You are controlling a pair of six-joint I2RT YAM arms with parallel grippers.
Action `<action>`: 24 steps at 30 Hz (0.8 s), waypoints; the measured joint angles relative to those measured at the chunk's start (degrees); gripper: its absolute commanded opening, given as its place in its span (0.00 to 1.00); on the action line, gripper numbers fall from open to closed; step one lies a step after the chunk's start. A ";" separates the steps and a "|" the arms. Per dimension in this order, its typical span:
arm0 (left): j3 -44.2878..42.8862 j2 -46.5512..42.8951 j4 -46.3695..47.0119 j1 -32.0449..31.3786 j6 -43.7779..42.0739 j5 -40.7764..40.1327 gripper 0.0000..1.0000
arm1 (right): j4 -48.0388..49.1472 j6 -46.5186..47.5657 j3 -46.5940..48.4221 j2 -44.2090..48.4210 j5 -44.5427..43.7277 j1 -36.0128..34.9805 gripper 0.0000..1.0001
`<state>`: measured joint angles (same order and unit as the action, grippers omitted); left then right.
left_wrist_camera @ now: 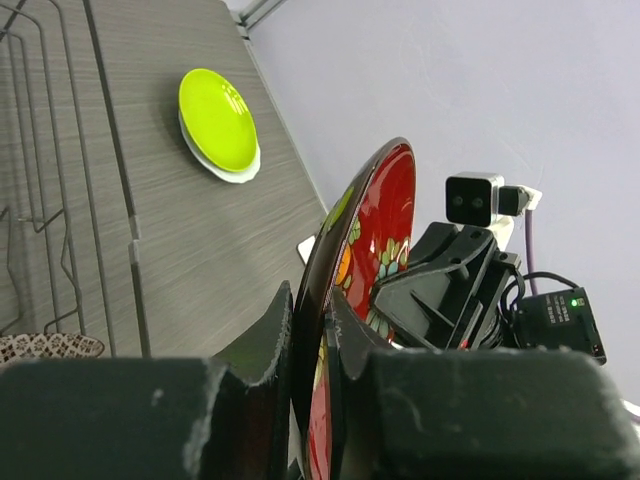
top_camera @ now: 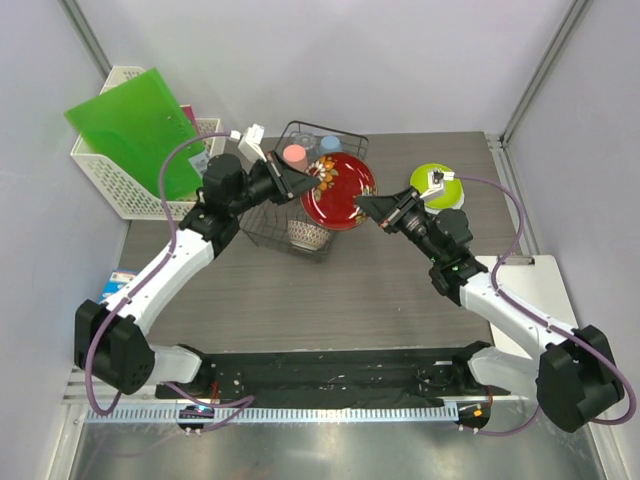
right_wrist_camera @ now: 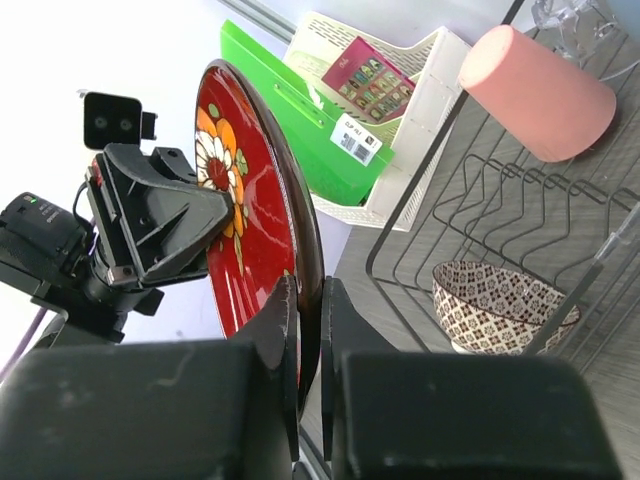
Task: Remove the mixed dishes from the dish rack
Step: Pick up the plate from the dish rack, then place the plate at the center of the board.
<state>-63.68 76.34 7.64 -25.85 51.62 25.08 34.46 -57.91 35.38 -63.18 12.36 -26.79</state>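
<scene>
Red patterned plate (top_camera: 338, 190) hangs in the air at the right-hand edge of the dish rack (top_camera: 262, 222). It is roughly level, face up, clear of the wires and of the table.

Two claws carry it at once. The left gripper (left_wrist_camera: 312, 308) pinches the rim on the side nearer the rack, its jaws drawn in to the thickness of the plate. The right gripper (right_wrist_camera: 308, 298) is clamped the same way on the opposite rim, the side away from the rack.

The plate looks glossy and hard, so I judge it stiff, fairly weighty for a thin pinch, slick under the pads and liable to chip or shatter if dropped. The rim is the only place to take hold, and a bite reaching well in over the raised edge should hold better than the lip alone. With a single pinch it could swing about that point. One claw should therefore release only once the other's hold is sure, and both pulling at once would strain the plate.

Inside the rack, the pink cup (top_camera: 294, 154) and light blue cup (top_camera: 329, 143) sit at the far end, and the white bowl with reddish pattern (top_camera: 308, 235) at the near end. Well to the right of the rack, the yellow-green plate (top_camera: 435, 183) rests on the pale grey-white plate (left_wrist_camera: 237, 176) on the table.
</scene>
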 measured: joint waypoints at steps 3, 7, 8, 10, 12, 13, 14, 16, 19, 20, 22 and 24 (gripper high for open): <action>0.15 -0.02 -0.59 0.11 -0.81 0.07 0.86 | -0.85 0.50 0.20 -0.04 -0.04 0.00 0.01; -0.04 -1.68 -4.98 -0.13 -2.67 -3.76 1.00 | -11.89 5.88 2.14 1.88 -3.76 -0.28 0.01; -0.17 -2.67 -6.91 -0.22 -3.04 -5.95 1.00 | -16.55 7.58 3.13 2.69 -6.10 -0.42 0.01; -0.55 -5.18 -11.26 -0.28 -3.39 -11.45 1.00 | -22.82 10.16 4.70 3.87 -10.58 -0.42 0.01; -0.72 -8.11 -13.97 -0.28 -3.69 -17.27 1.00 | -29.44 12.28 7.15 5.01 -15.56 0.37 0.01; -0.72 -9.49 -14.91 -0.28 -3.87 -19.45 1.00 | -31.43 12.87 8.11 5.22 -17.18 0.85 0.01; -0.72 -10.86 -15.78 -0.26 -4.07 -21.49 1.00 | -33.86 13.18 9.44 5.31 -18.49 2.05 0.01; -0.72 -13.68 -17.35 -0.26 -4.52 -24.85 1.00 | -37.55 13.11 12.00 5.11 -19.34 6.64 0.01; -0.57 -16.11 -19.32 -0.26 -5.42 -27.10 1.00 | -39.10 10.71 13.53 3.34 -18.38 17.22 0.01; -0.22 -16.74 -19.78 -0.26 -5.57 -27.50 1.00 | -39.15 9.68 13.66 2.25 -18.08 19.87 0.01; 1.36 -18.25 -21.14 -0.26 -5.57 -27.91 1.00 | -39.52 6.91 13.68 -1.27 -17.51 26.05 0.01; 3.52 -19.45 -22.34 -0.26 -5.51 -27.93 1.00 | -39.50 4.57 13.55 -5.75 -17.42 29.92 0.01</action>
<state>-60.16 56.88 -14.70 -26.11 46.11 -2.85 -5.04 -53.34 48.93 -68.93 -5.06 3.14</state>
